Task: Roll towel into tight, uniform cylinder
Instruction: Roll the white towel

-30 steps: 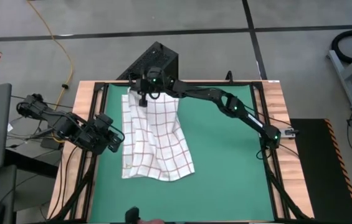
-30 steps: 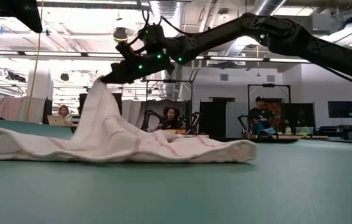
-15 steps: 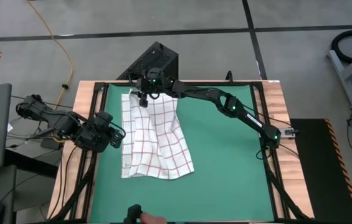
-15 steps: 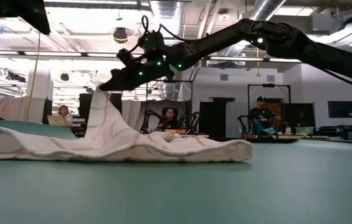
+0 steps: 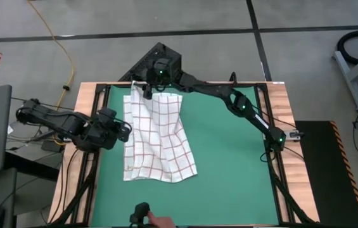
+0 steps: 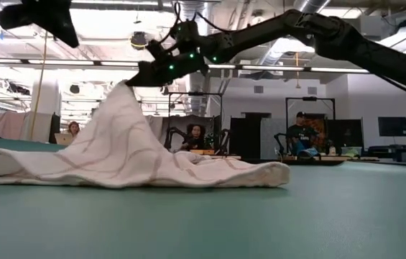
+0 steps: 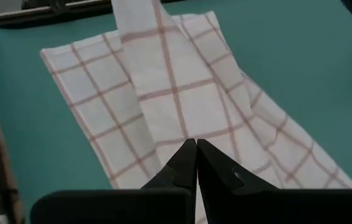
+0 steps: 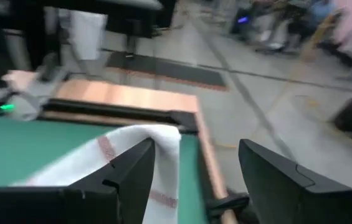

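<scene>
— So where is the towel (image 5: 156, 136) lying?

— On the green mat (image 5: 229, 164) of the bench (image 5: 284, 107), toward the mat's left half, spread mostly flat with some wrinkles. Its far corner is lifted off the mat; in the low view the cloth rises in a tent-like peak to that corner (image 6: 120, 90).

— What has hold of it?

— The right end effector (image 5: 148, 92), reaching across to the far left corner of the mat. One finger (image 8: 123, 180) lies against the white edge of the cloth in the right wrist view, while the other finger stands well apart from it, so I cannot tell whether the cloth is truly clamped or only draped against that finger.

— And the left end effector (image 5: 125, 132)?

— It sits at the left edge of the mat, just beside the towel's left side. In its own wrist view the two fingertips (image 7: 188, 163) meet in a point with no gap, empty, aimed at the checked cloth below them.
</scene>
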Controlling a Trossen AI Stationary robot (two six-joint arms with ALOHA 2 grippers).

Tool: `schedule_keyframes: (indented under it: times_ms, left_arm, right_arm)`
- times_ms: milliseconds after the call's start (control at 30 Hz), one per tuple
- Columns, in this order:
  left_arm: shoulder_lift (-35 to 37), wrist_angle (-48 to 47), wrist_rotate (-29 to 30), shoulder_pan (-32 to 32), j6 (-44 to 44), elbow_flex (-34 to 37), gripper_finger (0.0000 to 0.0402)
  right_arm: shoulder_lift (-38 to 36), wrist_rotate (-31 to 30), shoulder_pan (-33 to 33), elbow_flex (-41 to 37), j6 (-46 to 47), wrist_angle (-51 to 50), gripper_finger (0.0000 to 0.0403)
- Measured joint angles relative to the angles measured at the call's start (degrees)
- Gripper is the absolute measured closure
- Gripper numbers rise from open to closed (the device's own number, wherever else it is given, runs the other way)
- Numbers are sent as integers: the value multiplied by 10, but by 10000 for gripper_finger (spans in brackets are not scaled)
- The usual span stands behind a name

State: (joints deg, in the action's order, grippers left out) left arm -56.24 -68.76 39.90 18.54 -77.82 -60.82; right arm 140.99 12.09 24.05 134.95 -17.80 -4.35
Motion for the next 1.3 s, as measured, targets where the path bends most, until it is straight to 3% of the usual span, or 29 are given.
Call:
schedule_keyframes:
  times_ms: [267, 400, 533, 633, 800, 867, 1033, 1200, 1300]
  left_arm:
    - [0, 110, -3, -56, 37, 56, 401]
    - [-2, 133, -18, -75, 37, 66, 401]
    - [-4, 131, -15, -84, 36, 67, 401]
    - [-8, 132, 19, -95, 37, 67, 401]
    - [-24, 155, 82, -174, 51, 67, 401]
    - [-29, 211, 48, -227, 117, 67, 401]
    - [-63, 376, -130, -392, 325, 67, 401]
    - [-137, 418, -294, -576, 428, 67, 401]
    - [-202, 447, -403, -654, 455, 67, 401]
  right_arm:
    - [-3, 50, 17, 2, 21, -39, 148]
    - [1, 107, 18, -1, 37, -113, 149]
    - [-2, 106, 17, 1, -2, -165, 153]
    - [0, 74, 13, 0, -37, -184, 154]
    - [-40, 50, 28, 0, -52, -228, 154]
    - [-68, 49, 50, 0, -52, -254, 155]
    - [-133, 45, 111, 0, -52, -342, 155]
    - [-197, 62, 173, 1, -51, -417, 155]
    - [-224, 71, 204, 1, -52, -464, 155]
